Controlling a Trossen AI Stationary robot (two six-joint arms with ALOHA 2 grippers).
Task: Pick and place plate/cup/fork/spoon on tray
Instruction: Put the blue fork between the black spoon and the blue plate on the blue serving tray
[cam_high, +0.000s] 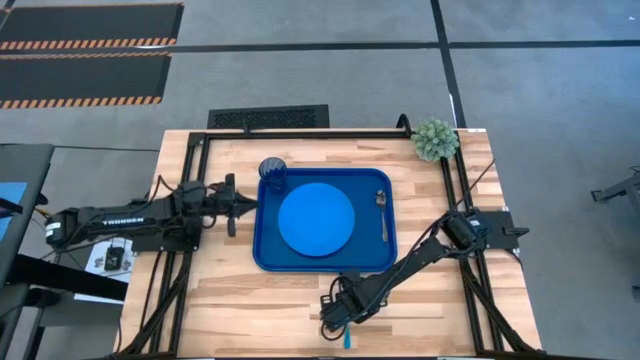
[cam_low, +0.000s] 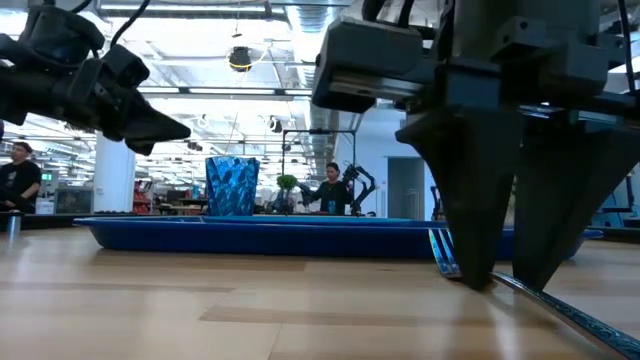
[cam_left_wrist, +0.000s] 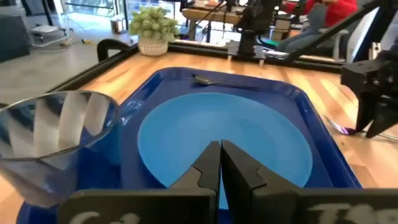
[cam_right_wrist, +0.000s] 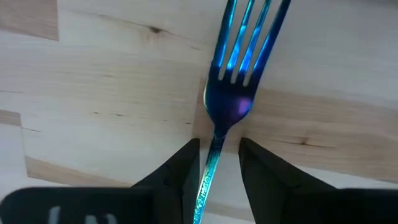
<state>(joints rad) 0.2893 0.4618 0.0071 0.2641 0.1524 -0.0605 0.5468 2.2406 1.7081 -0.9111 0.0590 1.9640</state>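
Right gripper (cam_right_wrist: 216, 163): nearest the front edge of the tabletop (cam_high: 230, 310), down at the wood w/ fingers apart, one each side of the fork's neck. Not yet clenched; prob. lined up this way so closing pinches the slim handle across its narrow width.
Fork (cam_right_wrist: 233, 81): lies flat on the bare wood just in front of the tray, tines pointing away from the wrist cam. Last item off the tray, by the look of it. Contact btw fingers and handle is hard to judge; right wrist view shows a thin gap each side.
Tray (cam_high: 268, 255): mid-tabletop, long side toward the front, so the fork has only a short trip over the rim.
Plate (cam_high: 316, 221): flat in the tray's centre, leaving strips free at both ends.
Spoon (cam_high: 382, 212): in the tray's right-hand strip, beside the plate, handle toward the front; a free strip there would suit the fork.
Cup (cam_high: 273, 173): upright at the tray's back-left corner, clear of the plate.
Left gripper (cam_high: 243, 204): waits just left of the tray, off the surface, fingers pressed together, holding nothing; parked out of the right arm's way.
Plant (cam_high: 435, 140): back-right corner, well apart from the work.
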